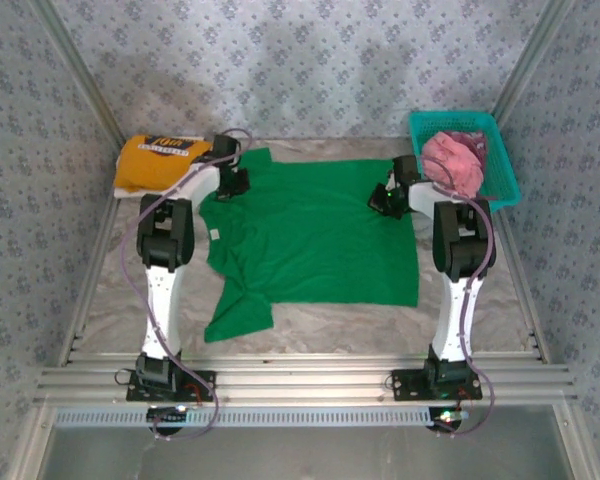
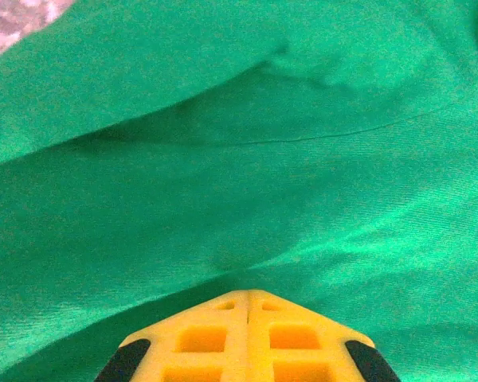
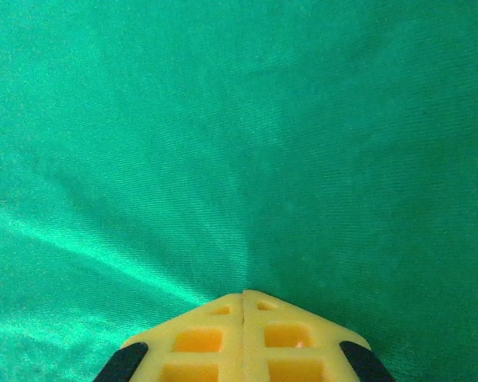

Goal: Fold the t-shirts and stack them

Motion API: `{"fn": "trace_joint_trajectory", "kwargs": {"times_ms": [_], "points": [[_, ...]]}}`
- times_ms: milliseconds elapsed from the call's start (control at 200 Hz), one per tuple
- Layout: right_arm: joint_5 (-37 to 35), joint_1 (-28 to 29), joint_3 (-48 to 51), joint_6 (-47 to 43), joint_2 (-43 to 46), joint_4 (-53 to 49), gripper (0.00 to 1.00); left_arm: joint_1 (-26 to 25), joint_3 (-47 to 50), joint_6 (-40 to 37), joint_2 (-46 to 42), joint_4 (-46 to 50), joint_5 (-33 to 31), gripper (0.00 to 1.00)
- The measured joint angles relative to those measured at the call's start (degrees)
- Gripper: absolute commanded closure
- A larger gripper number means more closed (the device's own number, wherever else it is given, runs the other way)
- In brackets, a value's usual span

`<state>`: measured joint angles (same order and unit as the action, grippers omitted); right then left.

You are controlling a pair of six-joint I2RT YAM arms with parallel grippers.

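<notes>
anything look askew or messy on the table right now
Mostly tidy. The green t-shirt lies spread flat, but its near-left sleeve is crumpled and kinked sideways. The pink t-shirt sits bunched, unfolded, in the teal basket.

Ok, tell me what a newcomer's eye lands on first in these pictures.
The green t-shirt dominates, spread flat across the middle of the table. The left gripper and right gripper are both shut over it, a little in from its far edge, one near each far corner. Next come the yellow-orange t-shirt lying at the far left corner and the pink t-shirt bunched in the teal basket at the far right.
</notes>
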<state>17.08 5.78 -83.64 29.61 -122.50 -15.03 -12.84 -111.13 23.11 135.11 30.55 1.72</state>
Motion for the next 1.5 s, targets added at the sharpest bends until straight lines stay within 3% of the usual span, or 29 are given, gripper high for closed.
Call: {"fn": "trace_joint_trajectory", "kwargs": {"times_ms": [120, 215, 415, 475, 580, 745, 844, 949, 1024, 1279, 1444, 1499], "points": [[-0.2, 0.6, -1.5, -0.2, 0.1, -2.9, 1.00, 0.7, -4.4, -2.4, 0.1, 4.2, 0.0, 0.99], [-0.8, 1.5, -1.8, -1.2, 1.3, -5.0, 1.00, 1.4, -5.1, -3.9, -1.7, 6.0, -2.1, 0.90], [-0.8, 3.9, -0.1, -4.0, 10.8, -7.2, 1.00, 0.1, 24.5, -0.5, -24.0, 1.6, -2.2, 0.78], [-0.4, 4.0, 1.4, -4.7, 14.0, -7.4, 1.00, 0.0, 30.2, 1.3, -28.9, 1.6, -1.2, 0.68], [-0.1, 3.1, 4.5, -5.7, 17.3, -7.9, 1.00, 1.4, 33.9, 2.7, -30.8, 1.9, -1.2, 0.37], [-0.2, 1.7, 7.9, -6.6, 17.7, -9.3, 1.00, 5.4, 41.6, 3.1, -30.4, 0.6, -1.1, 0.33], [0.4, 1.5, 8.0, -6.6, 17.7, -9.4, 1.00, 7.5, 41.1, 3.1, -27.7, -0.5, -0.9, 0.35], [1.1, 1.7, 8.0, -6.6, 17.7, -8.9, 1.00, 8.2, 38.4, 3.0, -24.7, 0.5, -1.2, 0.53], [1.9, 1.7, 8.0, -6.6, 17.7, -8.6, 1.00, 8.3, 36.7, 3.0, -23.5, 0.4, -1.2, 0.56], [3.6, -0.6, 10.6, -6.1, 18.4, -6.2, 1.00, 8.8, 33.1, 2.1, -20.3, -1.2, -0.2, 0.87], [4.2, -1.4, 12.5, -5.2, 18.7, -5.2, 1.00, 8.7, 31.9, 1.9, -18.2, -7.9, 4.3, 1.00], [4.4, -1.4, 12.8, -5.0, 18.8, -4.7, 1.00, 8.6, 31.5, 2.0, -17.7, -9.2, 5.1, 1.00]]}}
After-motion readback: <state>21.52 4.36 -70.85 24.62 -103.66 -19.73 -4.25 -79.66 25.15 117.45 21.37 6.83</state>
